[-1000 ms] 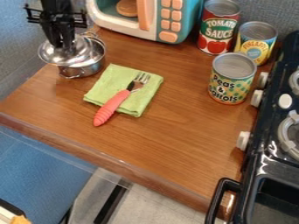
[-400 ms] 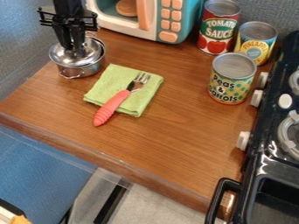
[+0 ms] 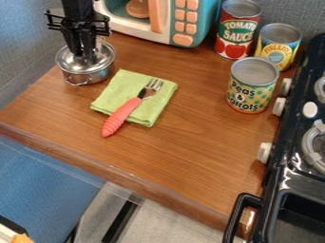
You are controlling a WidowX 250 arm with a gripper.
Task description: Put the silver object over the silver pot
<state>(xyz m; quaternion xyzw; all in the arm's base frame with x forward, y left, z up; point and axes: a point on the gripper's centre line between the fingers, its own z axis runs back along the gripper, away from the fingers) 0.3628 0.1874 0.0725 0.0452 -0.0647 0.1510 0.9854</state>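
A gripper could pass along the brown wooden counter (image 3: 190,135) between the folded green cloth (image 3: 151,110) and green-labelled metal can (image 3: 251,90). The white-and-teal plastic toy microwave (image 3: 153,36) blocks the far side.

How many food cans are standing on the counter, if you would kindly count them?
3: a tomato sauce can beside the toy microwave, a pineapple can right of it, and a peas and carrots can in front of them.
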